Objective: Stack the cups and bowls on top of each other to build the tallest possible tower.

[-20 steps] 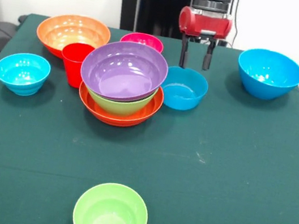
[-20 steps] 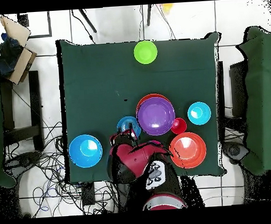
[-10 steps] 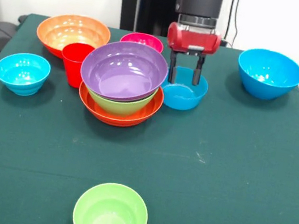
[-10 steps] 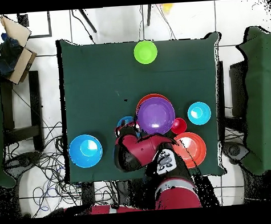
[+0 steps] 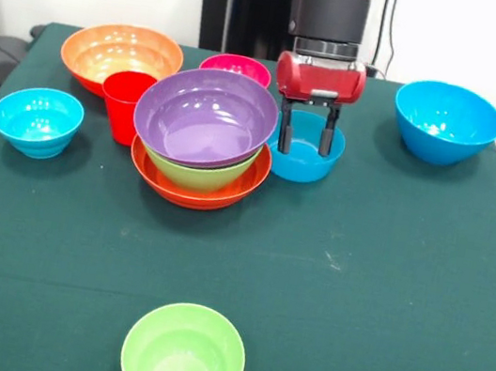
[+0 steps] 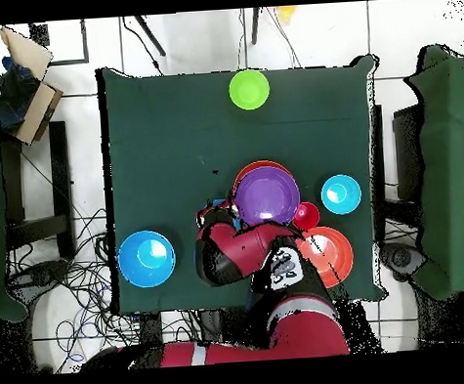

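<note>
**Over the blue bowl beside the tower, the claw is being held spread**

Above the small blue bowl [image 5: 304, 153] the gripper [image 5: 304, 141] is being held with its two black fingers [image 5: 285, 132] apart, one on each side of the bowl's middle; whether the tips are touching the plastic cannot be told. Nothing is being pinched. Seen from the front, that bowl is lying at 3 o'clock of the tower [image 5: 203, 140] and touching it or very nearly so.

The tower is being made up of a wide orange bowl [image 5: 197, 193] at the base, a green bowl [image 5: 198, 175] nested in it, and the purple bowl [image 5: 205, 117] on top, tilted slightly. The red cup [image 5: 124, 104] is standing upright at the tower's 9 o'clock, just beside it. A second orange bowl [image 5: 120, 55] is lying at 11 o'clock and the magenta bowl [image 5: 236, 67] at 12 o'clock, behind the tower. One blue bowl [image 5: 36, 121] is sitting well out at 9 o'clock, another [image 5: 446, 122] at 2 o'clock near the table's far corner. A lone green bowl [image 5: 184, 354] is resting at 6 o'clock, at the near edge of the green table [image 5: 382, 294].

From overhead, the arm [image 6: 242, 258] is covering the small blue bowl almost wholly.
</note>
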Controlling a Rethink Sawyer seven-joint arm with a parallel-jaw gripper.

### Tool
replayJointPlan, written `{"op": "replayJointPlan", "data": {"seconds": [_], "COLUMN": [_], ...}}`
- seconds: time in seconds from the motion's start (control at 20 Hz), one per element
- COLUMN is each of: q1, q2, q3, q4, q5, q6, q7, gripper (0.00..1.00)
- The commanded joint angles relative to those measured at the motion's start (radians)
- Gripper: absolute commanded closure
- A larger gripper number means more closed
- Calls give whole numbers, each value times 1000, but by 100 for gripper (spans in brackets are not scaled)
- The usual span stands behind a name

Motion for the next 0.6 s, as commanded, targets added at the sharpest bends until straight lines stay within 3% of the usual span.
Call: {"op": "replayJointPlan", "data": {"seconds": [0.05,0.2,0.3,0.45,0.5,0.6], "q1": [-16,-19,2,11,11,44], "q2": [17,7,-11,-122,-146,-156], "q3": [129,149,146,124,115,50], "q4": [-75,-81,-73,49,82,146], "q5": [-69,-68,-38,-3,-8,-34], "q6": [20,21,71,197,182,2], "q7": [63,69,70,66,78,129], "gripper": [0,0,0,0,0,0]}}
